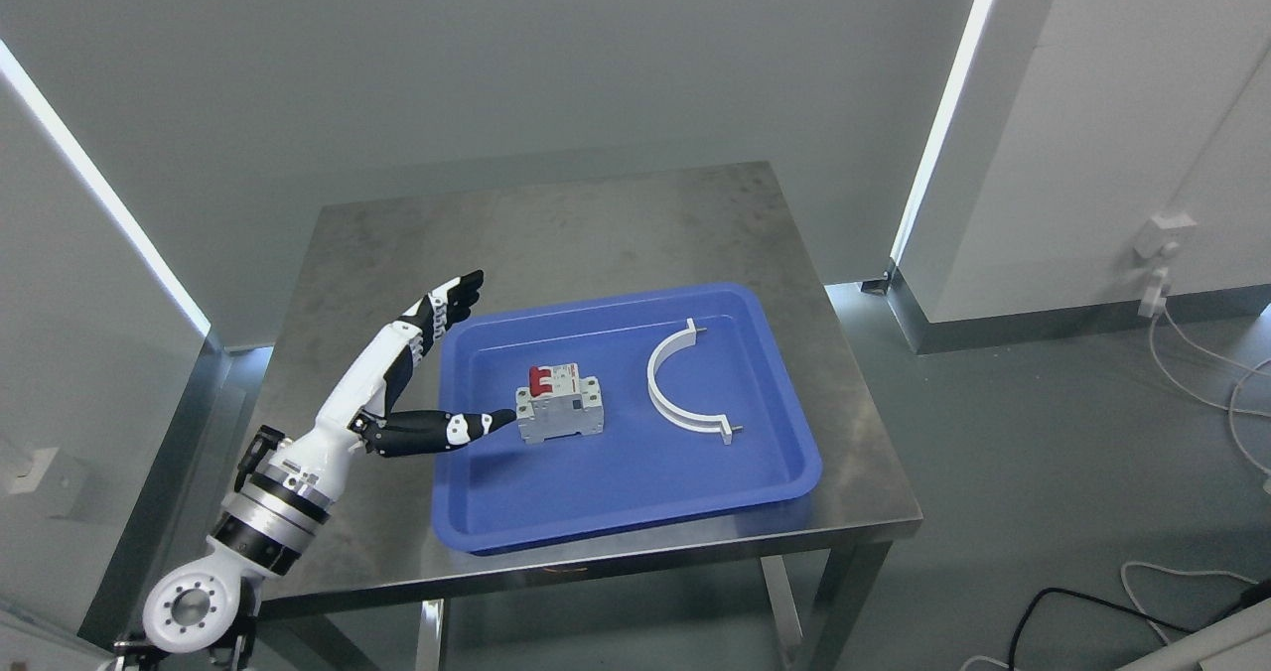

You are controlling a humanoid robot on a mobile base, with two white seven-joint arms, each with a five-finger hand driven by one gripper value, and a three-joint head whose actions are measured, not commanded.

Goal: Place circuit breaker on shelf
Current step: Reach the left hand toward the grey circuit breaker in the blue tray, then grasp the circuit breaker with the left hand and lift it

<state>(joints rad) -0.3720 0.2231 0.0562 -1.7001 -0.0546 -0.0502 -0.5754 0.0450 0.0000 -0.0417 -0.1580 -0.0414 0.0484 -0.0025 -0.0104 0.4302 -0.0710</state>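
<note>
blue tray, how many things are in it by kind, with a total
circuit breaker: 1
white curved clamp: 1
total: 2, both lying in the blue tray
the left robot hand is open beside the breaker, holding nothing

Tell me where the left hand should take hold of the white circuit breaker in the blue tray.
Probably pinch the white circuit breaker across its short grey-white body, below the red switches, coming from its left, where the open left hand already hovers at the blue tray.
</note>
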